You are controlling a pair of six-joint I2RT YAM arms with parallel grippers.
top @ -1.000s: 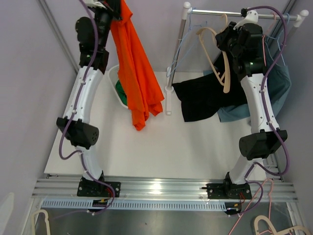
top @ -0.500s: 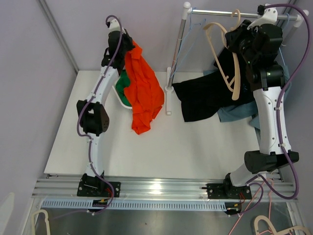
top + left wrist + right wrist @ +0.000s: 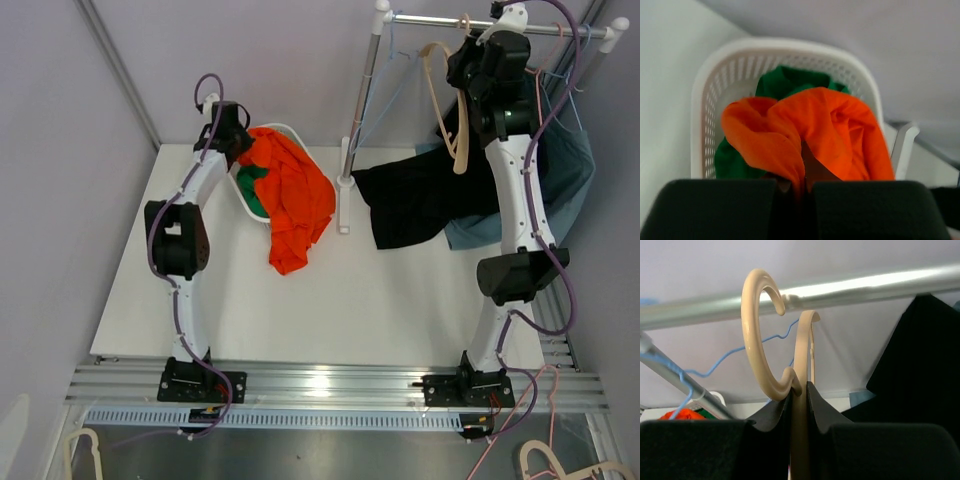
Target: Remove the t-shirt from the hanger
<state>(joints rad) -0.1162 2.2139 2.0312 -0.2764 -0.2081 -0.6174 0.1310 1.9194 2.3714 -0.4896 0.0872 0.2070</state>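
Presently, L gripper is pinching a fold of the orange t-shirt, fingers pressed together on the cloth w/ no gap showing. R gripper is clamping the neck of the beige hanger, jaws nearly together w/ only the neck between them. Hanger is carrying no garment; t-shirt is off it.

T-shirt is lying partly in the white basket, on top of a green garment. Per top view, it is also spilling over the basket's near rim onto the table.

Views are differing as follows:
- L wrist cam is showing the pinch itself close up. Top view is hiding those fingertips behind the wrist.
- Top view alone is showing the shirt's lower part resting on the table. It is also showing a black garment and a blue-grey garment draping below the rail at far R.
- R wrist cam is showing the hanger's hook up against the rail, beside a blue wire hanger. Whether the hook is resting on the rail: cannot tell.
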